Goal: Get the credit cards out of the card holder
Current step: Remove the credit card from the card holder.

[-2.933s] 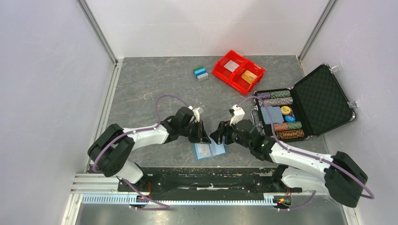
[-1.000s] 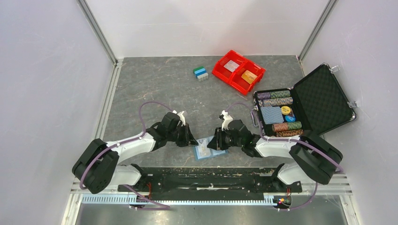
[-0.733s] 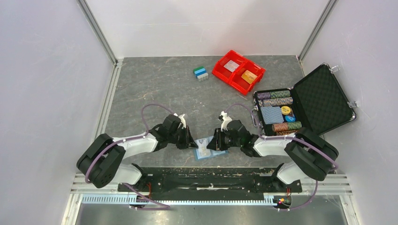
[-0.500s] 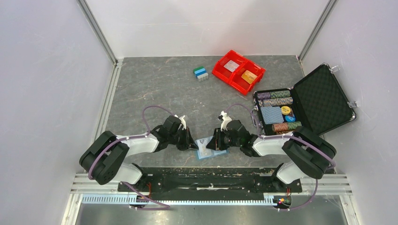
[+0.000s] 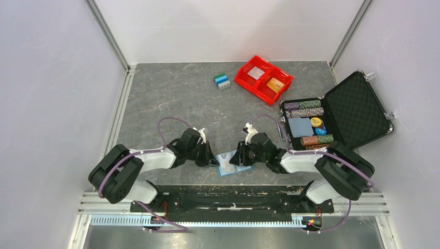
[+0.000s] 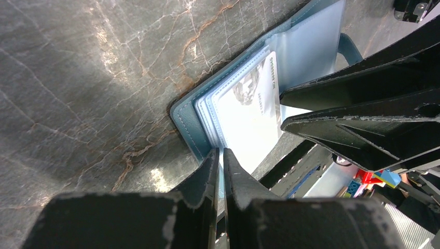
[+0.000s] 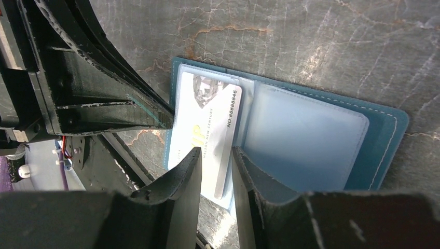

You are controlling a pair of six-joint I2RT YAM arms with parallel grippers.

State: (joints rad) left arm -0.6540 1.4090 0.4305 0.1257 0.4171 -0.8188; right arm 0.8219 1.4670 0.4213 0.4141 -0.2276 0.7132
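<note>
Black fingers of the left gripper (image 6: 219,153) are almost pressed together. A thin pale-blue strip of the card holder (image 7: 306,140) shows in the slit between them, so they pinch the holder at its edge, on the panel that carries the card. The right gripper (image 7: 216,152) has its jaws a little spread. Between its two fingertips one sees the end of a whitish credit card (image 7: 207,124) (grey print and a number along one side), but I cannot tell if the tips touch it. This card lies on one panel of the holder and stays within the holder's rim on the side of the arm bases. The other panel is pale and see-through.

The holder lies spread flat on the grey marbled table (image 5: 171,98), near its front edge, between the two grippers, which face each other. Well apart, at the far side, stands a red bin (image 5: 263,78) with a whitish piece in one compartment and an orange one in the other. Near it is a small blue and green block (image 5: 221,81). To the right, an open black case (image 5: 358,109) holds rows of poker chips (image 5: 306,111).
</note>
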